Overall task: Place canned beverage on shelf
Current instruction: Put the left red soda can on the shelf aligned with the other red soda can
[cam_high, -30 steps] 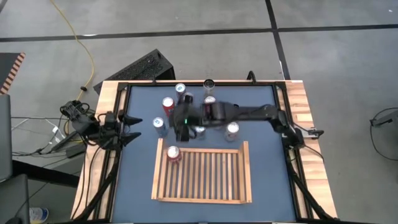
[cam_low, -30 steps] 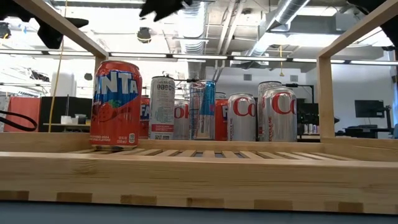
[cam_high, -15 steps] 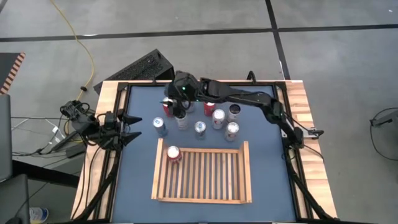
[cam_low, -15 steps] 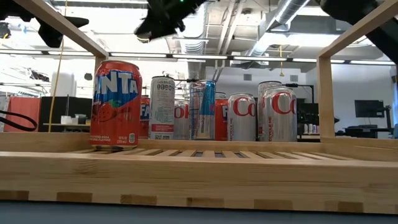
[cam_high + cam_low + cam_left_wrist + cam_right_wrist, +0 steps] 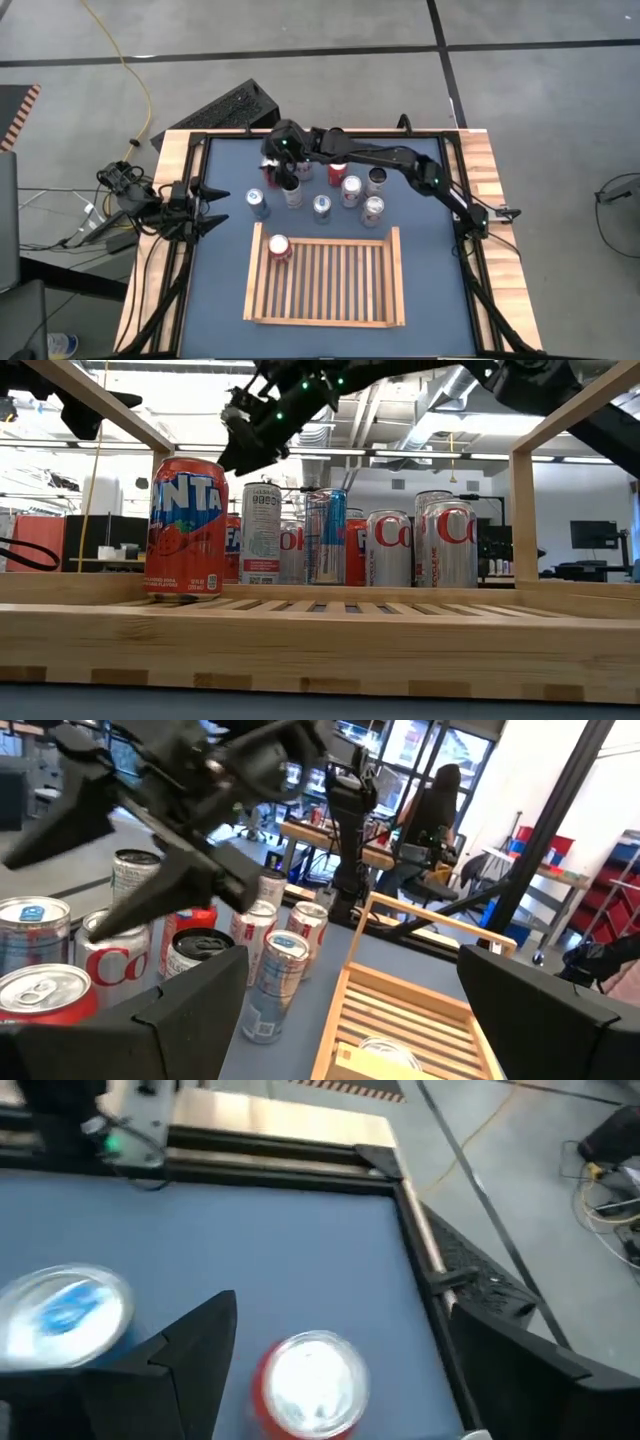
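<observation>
Right end effector [image 5: 282, 168] lowered, above red can [image 5: 311, 1387]

Right pincer [image 5: 283, 168] covers the cans beneath it in the high view; whether it grips one cannot be told. Low view: shelf [image 5: 320, 650] rim hides the can bases, and the rear cans [image 5: 300, 550] overlap. Right wrist view: red can [image 5: 312, 1384] blurred, cut by the edge. Left wrist view: nearest cans [image 5: 40, 990] cropped.
</observation>
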`<action>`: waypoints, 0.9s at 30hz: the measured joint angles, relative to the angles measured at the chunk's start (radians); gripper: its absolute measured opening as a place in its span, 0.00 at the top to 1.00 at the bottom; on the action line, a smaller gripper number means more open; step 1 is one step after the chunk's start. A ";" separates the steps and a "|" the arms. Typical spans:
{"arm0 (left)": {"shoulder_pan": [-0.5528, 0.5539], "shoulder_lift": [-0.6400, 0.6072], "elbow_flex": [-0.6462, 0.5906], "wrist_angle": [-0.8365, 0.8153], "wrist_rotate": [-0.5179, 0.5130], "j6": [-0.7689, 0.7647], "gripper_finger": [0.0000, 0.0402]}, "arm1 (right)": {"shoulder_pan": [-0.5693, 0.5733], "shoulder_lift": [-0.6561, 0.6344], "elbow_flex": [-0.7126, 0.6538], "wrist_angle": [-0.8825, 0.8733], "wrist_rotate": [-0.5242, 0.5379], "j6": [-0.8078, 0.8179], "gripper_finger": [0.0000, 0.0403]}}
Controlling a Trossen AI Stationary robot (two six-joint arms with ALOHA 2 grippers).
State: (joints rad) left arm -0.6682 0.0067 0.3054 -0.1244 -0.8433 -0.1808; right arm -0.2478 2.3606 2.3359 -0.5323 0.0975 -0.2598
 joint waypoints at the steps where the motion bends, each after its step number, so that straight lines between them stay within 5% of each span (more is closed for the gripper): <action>1: 0.000 0.000 0.000 0.001 0.000 0.000 0.13 | -0.007 0.001 0.000 -0.004 0.000 0.000 0.13; 27: 0.000 0.000 0.000 0.002 -0.002 0.003 0.13 | -0.050 0.085 0.000 0.051 -0.153 -0.032 0.13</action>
State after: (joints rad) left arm -0.6678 0.0063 0.3054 -0.1224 -0.8457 -0.1777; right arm -0.2979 2.4458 2.3363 -0.4816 -0.0558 -0.2914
